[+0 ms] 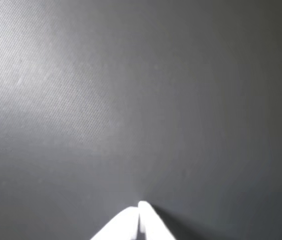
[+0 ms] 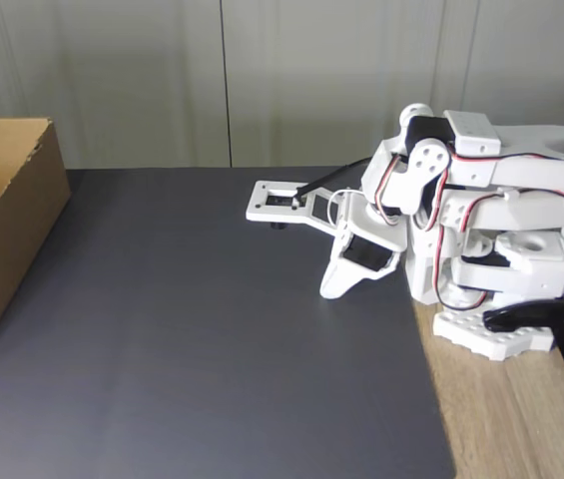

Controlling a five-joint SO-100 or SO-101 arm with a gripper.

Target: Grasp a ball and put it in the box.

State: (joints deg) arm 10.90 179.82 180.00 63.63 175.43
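Note:
The brown cardboard box (image 2: 7,225) stands at the left edge of the fixed view, its open top partly cut off by the frame. The ball is out of view. The white arm is folded low over its base (image 2: 491,269) at the right. My gripper (image 2: 333,290) points nearly level over the dark mat, far from the box. In the wrist view my gripper (image 1: 141,206) enters from the bottom edge. Its two white fingertips (image 1: 149,212) meet with nothing between them, so it is shut.
A dark grey mat (image 2: 202,339) covers most of the table, with bare wood (image 2: 506,424) at the right. A black clamp (image 2: 551,324) holds the arm's base. A white bracket (image 2: 280,205) juts left from the arm. A grey wall stands behind.

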